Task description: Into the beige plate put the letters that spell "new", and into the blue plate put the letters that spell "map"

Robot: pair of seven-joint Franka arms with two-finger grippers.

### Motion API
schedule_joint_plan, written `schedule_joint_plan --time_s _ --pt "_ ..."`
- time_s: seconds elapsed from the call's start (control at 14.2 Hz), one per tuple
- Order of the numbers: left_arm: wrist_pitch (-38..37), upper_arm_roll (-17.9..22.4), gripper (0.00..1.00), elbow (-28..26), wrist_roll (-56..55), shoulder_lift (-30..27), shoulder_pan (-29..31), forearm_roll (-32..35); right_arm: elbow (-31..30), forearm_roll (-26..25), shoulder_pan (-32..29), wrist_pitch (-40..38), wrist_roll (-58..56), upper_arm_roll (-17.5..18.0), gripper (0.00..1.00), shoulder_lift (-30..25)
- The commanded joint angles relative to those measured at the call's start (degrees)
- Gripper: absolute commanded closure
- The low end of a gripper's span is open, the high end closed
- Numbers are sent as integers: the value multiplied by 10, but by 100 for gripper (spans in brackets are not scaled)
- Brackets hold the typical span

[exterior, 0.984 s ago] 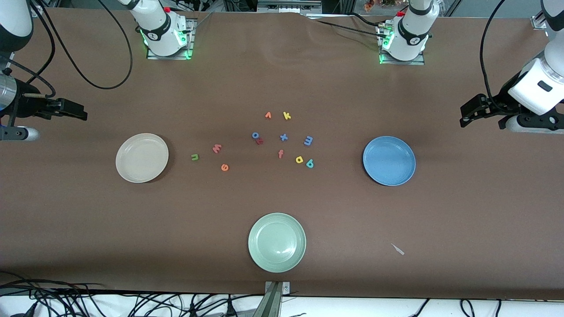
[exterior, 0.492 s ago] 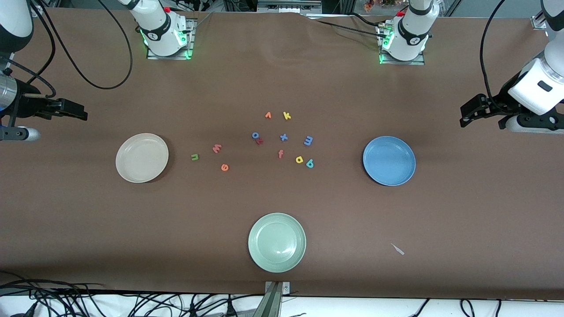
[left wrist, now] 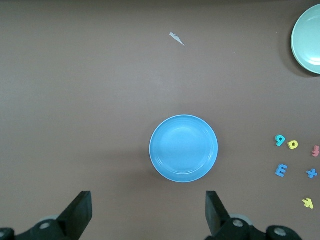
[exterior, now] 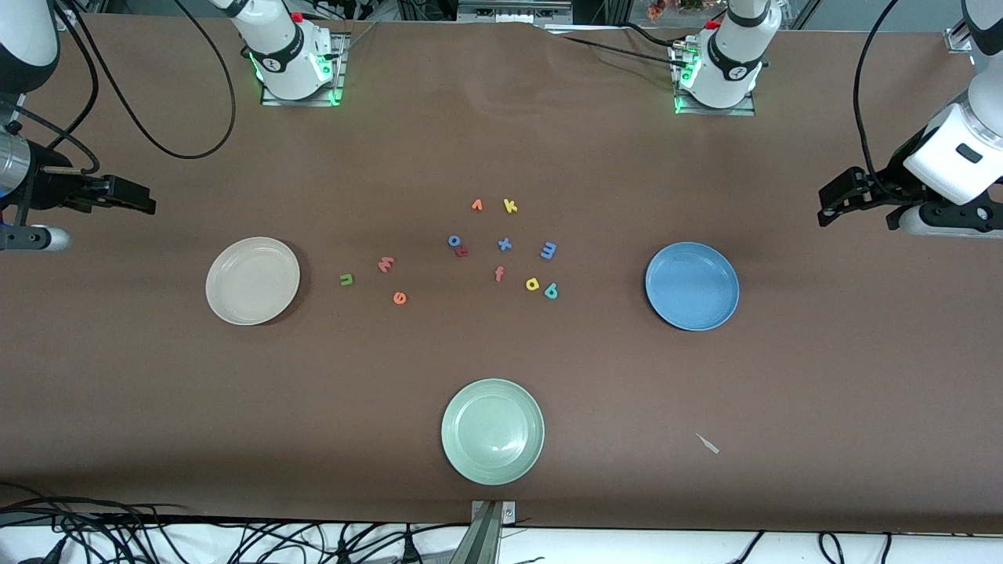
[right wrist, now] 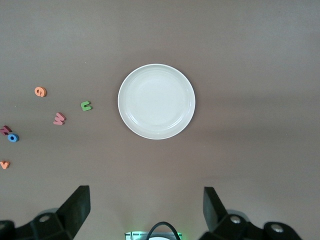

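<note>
The beige plate lies toward the right arm's end of the table. Beside it are the green n, pinkish w and orange e. Toward the left arm's end lies the blue plate, with the blue m, yellow a and teal p beside it. Both plates hold nothing. My right gripper and left gripper hang open and empty over the table's ends.
Other letters lie at mid-table: orange v, yellow k, blue o, a red letter, blue x, pinkish-red f. A pale green plate sits nearest the front camera. A paper scrap lies beside it.
</note>
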Motion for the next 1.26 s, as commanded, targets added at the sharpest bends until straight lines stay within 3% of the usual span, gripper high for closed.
schedule_joint_plan --time_s 0.0,1.19 --pt "-10 2 0 5 0 -5 -2 -5 0 -5 -5 1 1 6 0 -3" --pt "-13 2 0 5 0 -5 -2 -5 0 -16 -5 55 -1 5 0 -2"
